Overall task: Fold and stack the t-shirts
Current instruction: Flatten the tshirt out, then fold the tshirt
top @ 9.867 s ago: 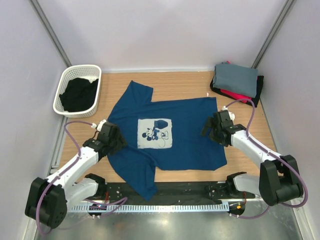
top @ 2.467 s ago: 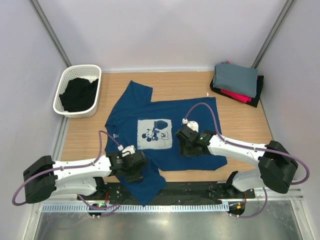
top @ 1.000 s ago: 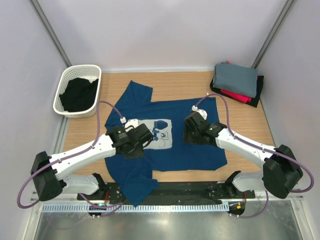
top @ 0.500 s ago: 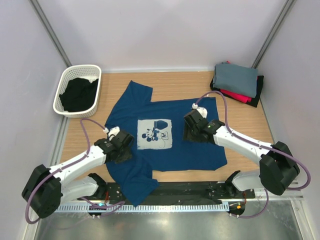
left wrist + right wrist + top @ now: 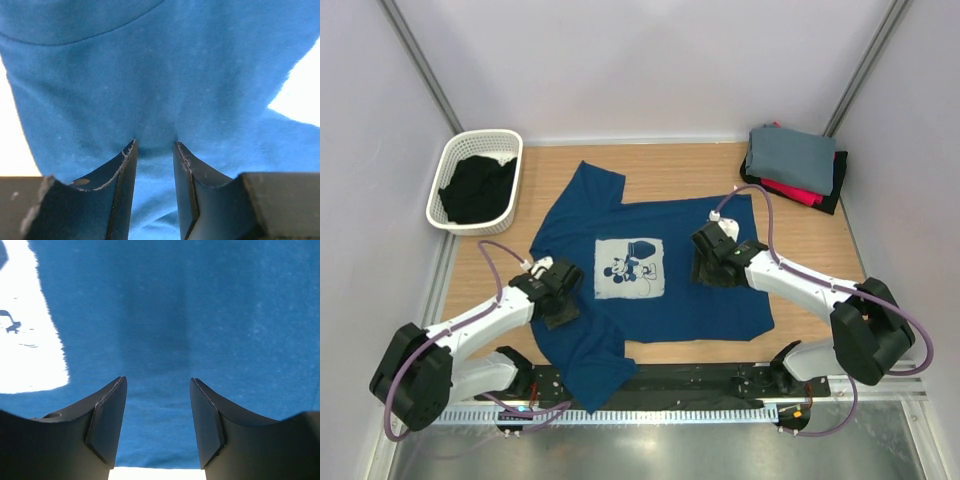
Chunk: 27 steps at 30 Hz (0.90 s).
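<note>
A navy blue t-shirt (image 5: pixel 700 290) lies spread face up on the wooden table, its pale Mickey Mouse print (image 5: pixel 631 267) at mid-chest. My left gripper (image 5: pixel 558 296) rests on the shirt's left side beside the print. In the left wrist view its fingertips (image 5: pixel 155 145) press onto blue cloth a narrow gap apart, and the cloth wrinkles between them. My right gripper (image 5: pixel 712 262) sits on the shirt right of the print, and its jaws (image 5: pixel 157 380) stand partly open over flat cloth. Folded grey (image 5: pixel 792 152), red (image 5: pixel 798 190) and black (image 5: pixel 835 180) t-shirts are stacked at the back right.
A white laundry basket (image 5: pixel 485 133) holding dark cloth (image 5: pixel 475 190) stands at the back left. Grey walls close in the table on three sides. The shirt's near sleeve (image 5: pixel 590 365) hangs over the front rail. Purple cables loop above both arms.
Over the last second my left gripper slid from the print toward the shirt's left side. The right gripper shifted only slightly. The shirt's near left part has been rumpled.
</note>
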### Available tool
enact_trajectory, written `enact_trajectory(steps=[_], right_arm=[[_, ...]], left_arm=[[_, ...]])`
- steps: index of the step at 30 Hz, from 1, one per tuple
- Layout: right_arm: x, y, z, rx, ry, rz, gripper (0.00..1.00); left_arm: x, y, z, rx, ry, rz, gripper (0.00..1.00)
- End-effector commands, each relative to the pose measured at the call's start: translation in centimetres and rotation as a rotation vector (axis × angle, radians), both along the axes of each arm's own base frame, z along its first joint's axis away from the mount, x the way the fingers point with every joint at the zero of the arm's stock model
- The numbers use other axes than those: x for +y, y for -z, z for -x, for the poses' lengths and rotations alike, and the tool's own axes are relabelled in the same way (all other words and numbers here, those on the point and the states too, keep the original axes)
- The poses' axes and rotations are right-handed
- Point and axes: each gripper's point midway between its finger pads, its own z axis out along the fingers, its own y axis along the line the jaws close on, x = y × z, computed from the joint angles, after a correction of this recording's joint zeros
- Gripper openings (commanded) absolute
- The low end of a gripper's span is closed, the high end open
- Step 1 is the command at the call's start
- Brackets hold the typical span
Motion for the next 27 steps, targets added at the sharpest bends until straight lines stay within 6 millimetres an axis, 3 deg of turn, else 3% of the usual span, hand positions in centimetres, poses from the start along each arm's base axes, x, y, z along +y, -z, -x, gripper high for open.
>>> enact_trajectory(steps=[1, 3, 4, 7, 11, 14, 17, 21, 22, 24, 25, 27], right_arm=[[-1.1, 0.3, -0.1, -0.014, 0.042, 0.016, 0.59], [-1.6, 0.6, 0.0, -0.013, 0.055, 0.024, 0.59], [-1.8, 0.5, 0.0, -0.019, 0.061, 0.026, 0.59], [-2.4, 0.3, -0.1, -0.026, 0.074, 0.027, 0.59], [-3.4, -0.2, -0.5, -0.047, 0.093, 0.026, 0.61], [-3.8, -0.2, -0.9, -0.049, 0.094, 0.031, 0.62], [-3.8, -1.0, -2.3, -0.071, 0.094, 0.034, 0.62], [-3.4, -3.1, -5.3, -0.132, 0.118, -0.001, 0.63], [-4.0, -3.1, -6.4, -0.129, 0.138, -0.003, 0.62], [-3.9, -5.0, -8.7, -0.163, 0.157, -0.04, 0.63], [-5.1, -5.1, -9.9, -0.16, 0.194, -0.04, 0.63], [-5.8, -7.1, -12.4, -0.201, 0.222, -0.072, 0.63]], left_arm=[[2.2, 0.1, 2.8, 0.14, -0.026, -0.102, 0.38], [3.2, 0.2, 3.5, 0.159, -0.017, -0.164, 0.44], [2.3, 0.5, 3.9, 0.185, 0.003, -0.117, 0.42], [2.3, 0.7, 4.5, 0.229, 0.006, -0.121, 0.43], [3.0, 0.6, 4.3, 0.237, -0.016, -0.168, 0.46], [2.4, 0.5, 3.6, 0.216, 0.026, -0.145, 0.45], [0.4, -1.5, 0.3, 0.086, 0.117, -0.082, 0.45], [-1.6, -7.2, -6.2, -0.183, 0.154, -0.068, 0.51], [-2.4, -10.0, -8.3, -0.269, 0.147, -0.047, 0.59], [-3.0, -12.7, -11.5, -0.383, 0.152, -0.042, 0.68], [-3.0, -14.4, -13.7, -0.43, 0.129, -0.038, 0.74], [-2.6, -15.9, -16.5, -0.48, 0.125, -0.051, 0.79]])
